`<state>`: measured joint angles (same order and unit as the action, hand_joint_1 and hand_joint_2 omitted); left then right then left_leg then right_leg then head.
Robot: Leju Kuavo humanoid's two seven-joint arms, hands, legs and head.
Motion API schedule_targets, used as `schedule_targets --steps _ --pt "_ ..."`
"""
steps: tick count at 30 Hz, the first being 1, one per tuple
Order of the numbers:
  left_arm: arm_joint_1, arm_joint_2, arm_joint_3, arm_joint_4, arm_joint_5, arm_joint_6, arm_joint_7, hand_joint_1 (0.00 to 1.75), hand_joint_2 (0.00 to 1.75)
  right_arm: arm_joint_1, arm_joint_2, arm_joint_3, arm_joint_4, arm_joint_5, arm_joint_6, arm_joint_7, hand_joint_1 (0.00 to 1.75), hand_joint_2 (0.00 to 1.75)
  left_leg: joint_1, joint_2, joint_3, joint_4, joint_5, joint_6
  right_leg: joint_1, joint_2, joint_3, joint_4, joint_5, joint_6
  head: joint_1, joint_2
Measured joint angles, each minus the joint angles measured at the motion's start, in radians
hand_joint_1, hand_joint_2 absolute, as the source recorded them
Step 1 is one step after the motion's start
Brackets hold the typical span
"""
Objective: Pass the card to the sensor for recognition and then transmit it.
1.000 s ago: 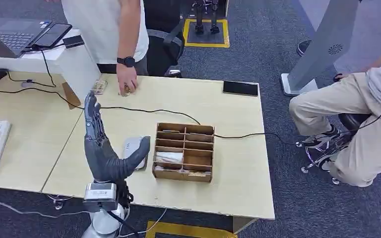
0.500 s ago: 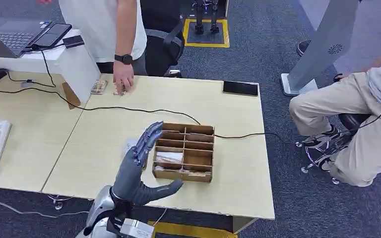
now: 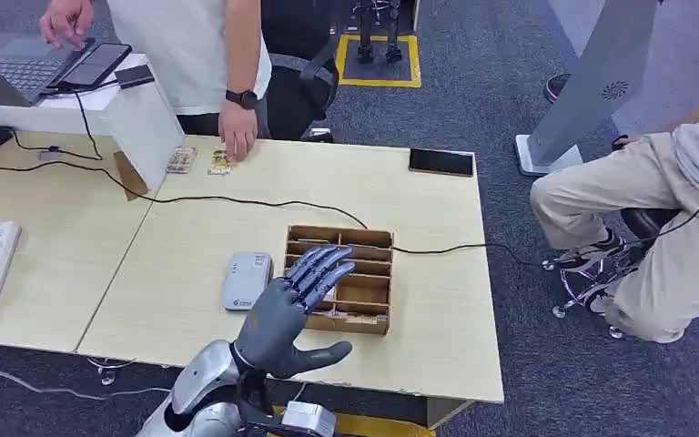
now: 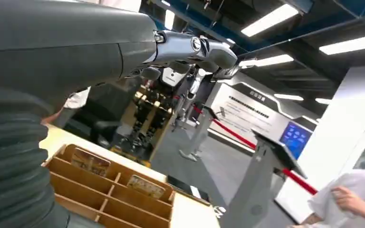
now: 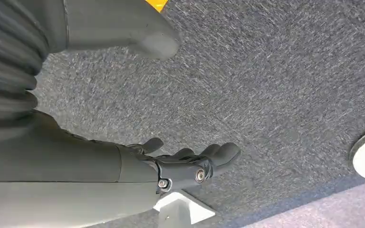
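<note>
My left hand (image 3: 293, 311) hovers open above the near-left part of the wooden divider box (image 3: 341, 235), its spread fingers (image 3: 320, 266) covering the left compartments and holding nothing. In the left wrist view the box (image 4: 108, 191) has cards (image 4: 91, 162) standing in its far slots, with my fingers (image 4: 196, 46) stretched out above them. The grey-white sensor (image 3: 247, 280) lies flat on the table just left of the box. My right hand (image 5: 190, 167) hangs over grey carpet, empty, with the thumb (image 5: 156, 42) apart from the fingers.
A person stands at the table's (image 3: 191, 237) far edge, one hand (image 3: 236, 141) by two small cards (image 3: 200, 161). A black cable (image 3: 264, 203) crosses the table behind the box. A black phone (image 3: 441, 162) lies far right. A seated person (image 3: 655, 209) is to the right.
My left hand has swung down from upright over the left of the table and moved right over the box. The standing person's hand is still down by the cards at the far edge.
</note>
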<state>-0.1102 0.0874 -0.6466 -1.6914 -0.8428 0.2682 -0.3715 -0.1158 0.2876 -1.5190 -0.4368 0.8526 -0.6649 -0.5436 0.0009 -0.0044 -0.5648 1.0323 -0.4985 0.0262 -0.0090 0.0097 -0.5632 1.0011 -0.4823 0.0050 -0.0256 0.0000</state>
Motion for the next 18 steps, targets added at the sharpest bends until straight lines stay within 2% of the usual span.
schedule_targets --steps 4,11,12,15,16,18 --pt "-0.019 0.0 -0.021 0.044 -0.096 0.017 0.057 0.0 1.75 0.004 0.0 0.015 -0.005 0.0 0.0 0.009 0.0 1.75 0.0 0.0 0.0 0.0 0.0 0.0 0.0 0.0 0.0 0.0 0.0 0.0 0.0 0.0" --pt "-0.042 -0.001 -0.05 0.099 -0.173 0.026 0.103 0.0 1.75 0.012 0.002 0.042 -0.015 0.0 0.0 0.023 0.0 1.75 0.0 0.0 0.0 0.0 0.0 0.0 0.0 0.0 0.0 0.0 0.0 0.0 0.0 0.0" --pt "-0.044 -0.002 -0.055 0.107 -0.184 0.026 0.109 0.0 0.0 0.013 0.002 0.047 -0.017 -0.002 0.0 0.026 0.0 1.75 0.0 0.0 0.0 0.0 0.0 0.0 0.0 0.0 0.0 0.0 0.0 0.0 0.0 0.0" --pt "-0.054 -0.003 -0.068 0.135 -0.213 0.026 0.128 0.0 0.0 0.017 0.003 0.064 -0.022 -0.012 0.0 0.036 0.0 1.75 0.0 0.0 0.0 0.0 0.0 0.0 0.0 0.0 0.0 0.0 0.0 0.0 0.0 0.0" --pt "-0.054 -0.005 -0.07 0.145 -0.221 0.025 0.132 0.0 1.75 0.018 0.003 0.07 -0.024 -0.015 0.0 0.037 0.0 1.75 0.0 0.0 0.0 0.0 0.0 0.0 0.0 0.0 0.0 0.0 0.0 0.0 0.0 0.0" --pt "-0.055 -0.01 -0.072 0.163 -0.226 0.025 0.14 0.0 1.75 0.02 0.004 0.079 -0.026 -0.015 0.0 0.039 0.0 1.75 0.0 0.0 0.0 0.0 0.0 0.0 0.0 0.0 0.0 0.0 0.0 0.0 0.0 0.0"
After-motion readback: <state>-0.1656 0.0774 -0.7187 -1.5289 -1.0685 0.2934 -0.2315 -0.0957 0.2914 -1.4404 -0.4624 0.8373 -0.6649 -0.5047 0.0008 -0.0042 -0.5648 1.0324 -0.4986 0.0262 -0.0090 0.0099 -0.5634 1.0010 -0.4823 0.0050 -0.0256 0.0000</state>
